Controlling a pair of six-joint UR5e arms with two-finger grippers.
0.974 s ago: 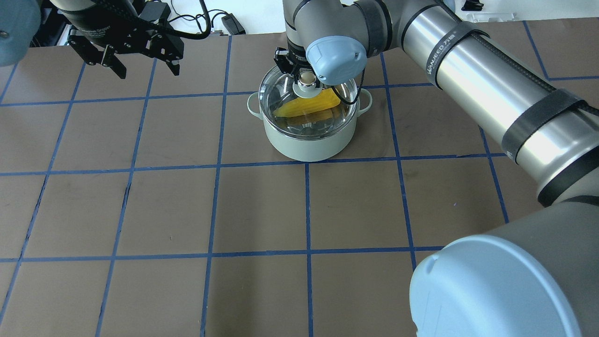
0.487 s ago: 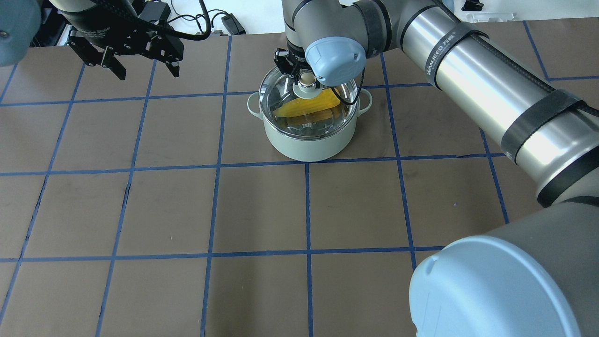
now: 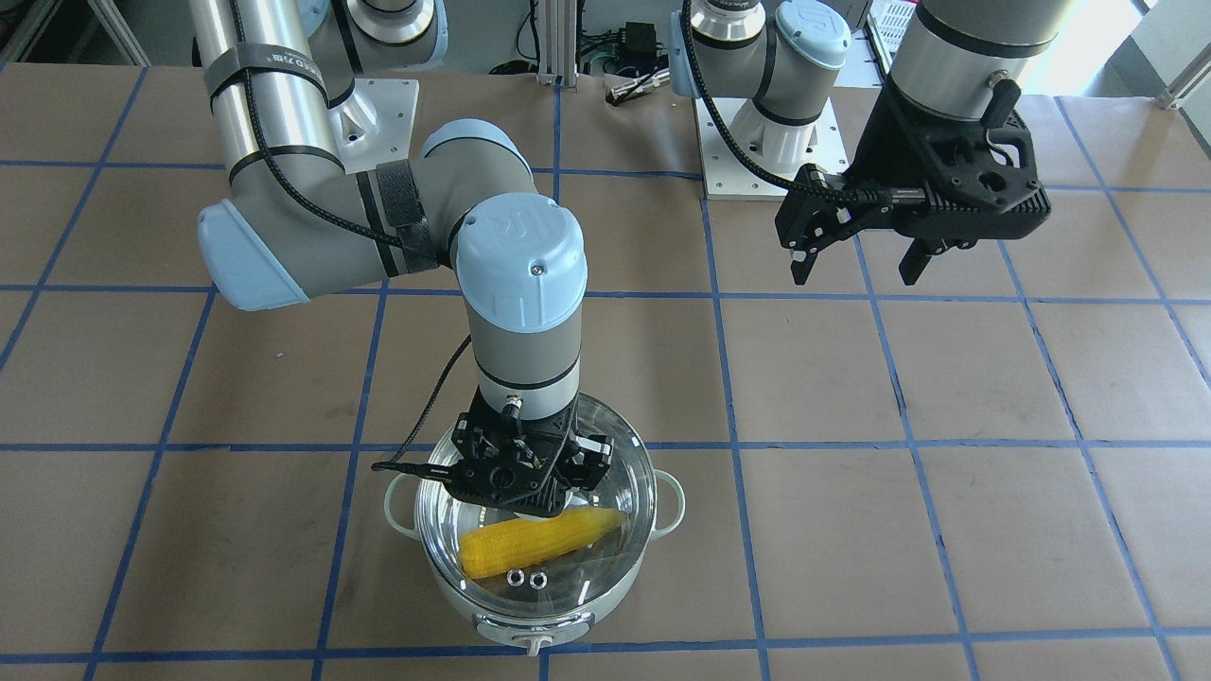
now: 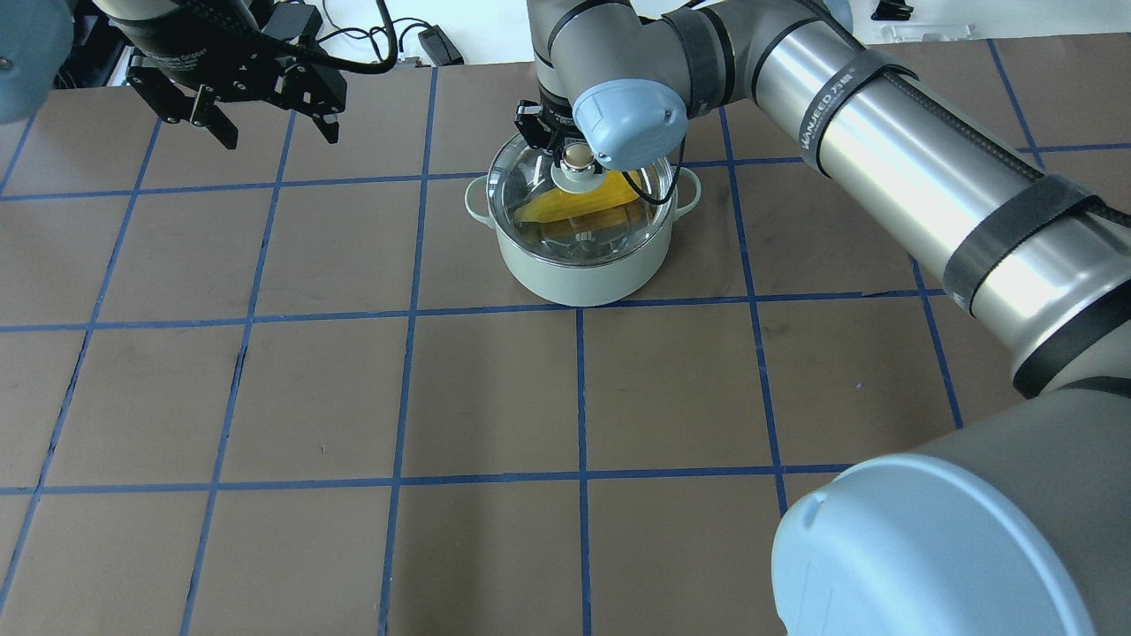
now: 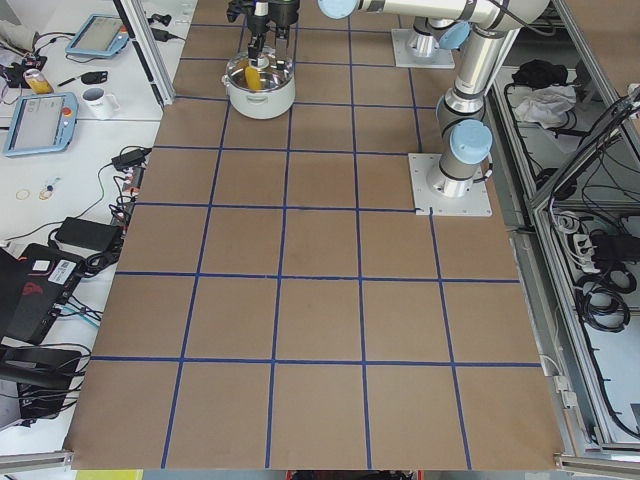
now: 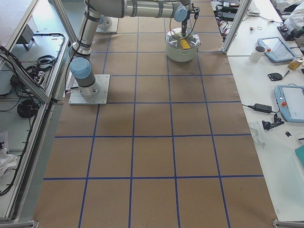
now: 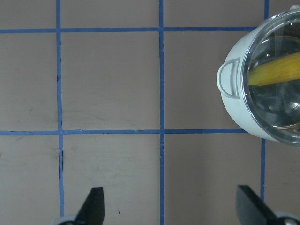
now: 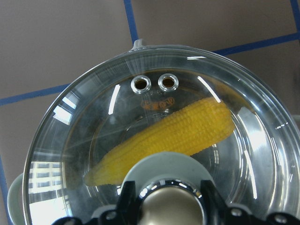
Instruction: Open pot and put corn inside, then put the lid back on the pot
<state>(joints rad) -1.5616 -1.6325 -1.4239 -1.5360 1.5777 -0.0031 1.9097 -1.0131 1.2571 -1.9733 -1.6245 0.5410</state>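
Observation:
The mint-green pot (image 4: 579,276) stands at the far middle of the table. The yellow corn (image 4: 574,205) lies inside it, seen through the clear glass lid (image 4: 610,234). The lid covers the pot's mouth; I cannot tell whether it rests fully on the rim. My right gripper (image 4: 574,155) comes straight down and is shut on the lid's ball knob (image 8: 164,208). In the right wrist view the corn (image 8: 173,136) and two vent rings (image 8: 154,83) show under the glass. My left gripper (image 4: 274,132) is open and empty, raised well to the pot's left.
Brown table (image 4: 495,397) with a blue tape grid. In the left wrist view the pot (image 7: 234,112) sits at the upper right, with bare table below the open fingers (image 7: 96,201). Cables and clutter lie past the far edge (image 4: 433,40).
My right wrist and the lid's knob have shifted slightly left and down in the overhead view. The left arm has not moved.

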